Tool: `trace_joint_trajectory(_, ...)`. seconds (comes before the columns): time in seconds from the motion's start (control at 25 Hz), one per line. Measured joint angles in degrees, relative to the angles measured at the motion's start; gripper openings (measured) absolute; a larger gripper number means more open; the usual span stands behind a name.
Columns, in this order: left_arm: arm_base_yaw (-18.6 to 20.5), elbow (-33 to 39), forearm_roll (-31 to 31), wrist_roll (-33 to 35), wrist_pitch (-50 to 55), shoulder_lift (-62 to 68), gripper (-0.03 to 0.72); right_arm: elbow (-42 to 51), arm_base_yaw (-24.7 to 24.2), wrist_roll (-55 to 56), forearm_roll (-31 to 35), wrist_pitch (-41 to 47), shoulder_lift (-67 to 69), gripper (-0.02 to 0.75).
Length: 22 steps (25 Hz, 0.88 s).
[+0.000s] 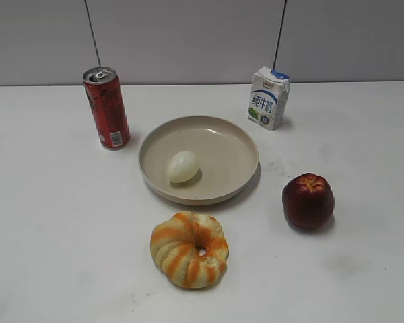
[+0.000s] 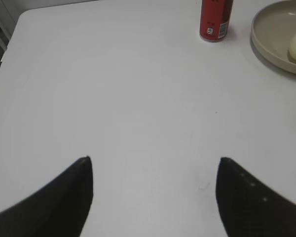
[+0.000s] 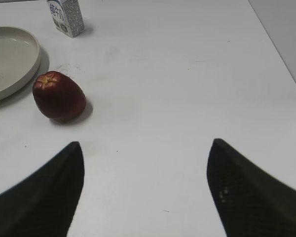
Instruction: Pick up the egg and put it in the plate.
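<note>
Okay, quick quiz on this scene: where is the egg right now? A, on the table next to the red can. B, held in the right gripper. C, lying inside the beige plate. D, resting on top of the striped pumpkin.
C: the egg lies inside the plate, left of its centre, and both the left gripper and the right gripper are open and empty.

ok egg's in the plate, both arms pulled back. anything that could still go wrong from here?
Two small risks. The egg lies loose on its side, left of the middle of the plate, so a bump could roll it to the rim. The can and the apple stand close beside the plate; an arm reaching back in could knock either. Both grippers have their jaws open over bare table, holding nothing.
</note>
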Motion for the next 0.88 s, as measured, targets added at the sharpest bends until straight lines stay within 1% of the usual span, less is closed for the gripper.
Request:
trace_joint_trajectory(0.64,0.16,0.0,-0.17,0.56,-0.25,-0.07,0.551,0.0,0.0,0.0,0.0,0.0,0.0,0.585)
trace_joint_trajectory(0.88,3.13,0.0,-0.17,0.56,-0.32,-2.22,0.551,0.0,0.0,0.0,0.0,0.0,0.0,0.585)
